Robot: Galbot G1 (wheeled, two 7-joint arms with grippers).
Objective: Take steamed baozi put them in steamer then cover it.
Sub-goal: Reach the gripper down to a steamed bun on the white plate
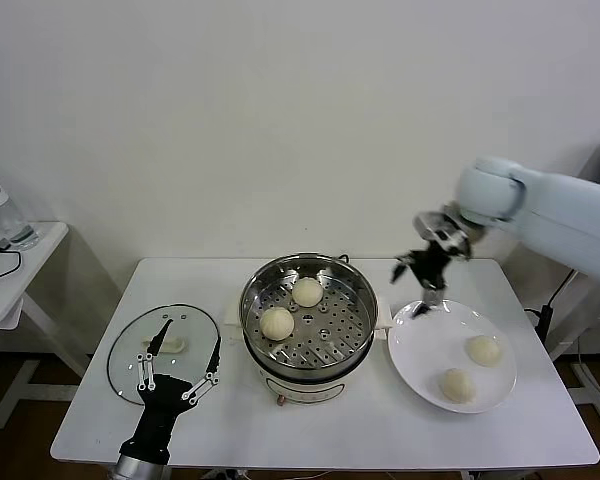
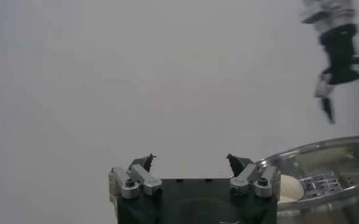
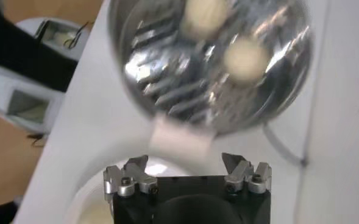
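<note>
The steamer (image 1: 308,318) is polished steel, shiny and reflecting, with a perforated metal tray inside and a white plastic-looking base. The steamed baozi (image 1: 277,323) have smooth, matt dough skin of cream colour. The plate (image 1: 420,352) is white and glossy. The lid (image 1: 130,350) is clear glass with a metal rim. The table (image 1: 380,430) is white, smooth and matt.

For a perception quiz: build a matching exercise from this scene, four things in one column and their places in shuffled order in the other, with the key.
Things:
1. glass lid
2. steamer
3. white plate
4. right gripper

Places:
A. table centre, two baozi on its tray
B. in the air above the plate's far edge
C. flat on the table, robot's left
D. table, robot's right, two baozi on it

Pairs: 1-C, 2-A, 3-D, 4-B
</note>
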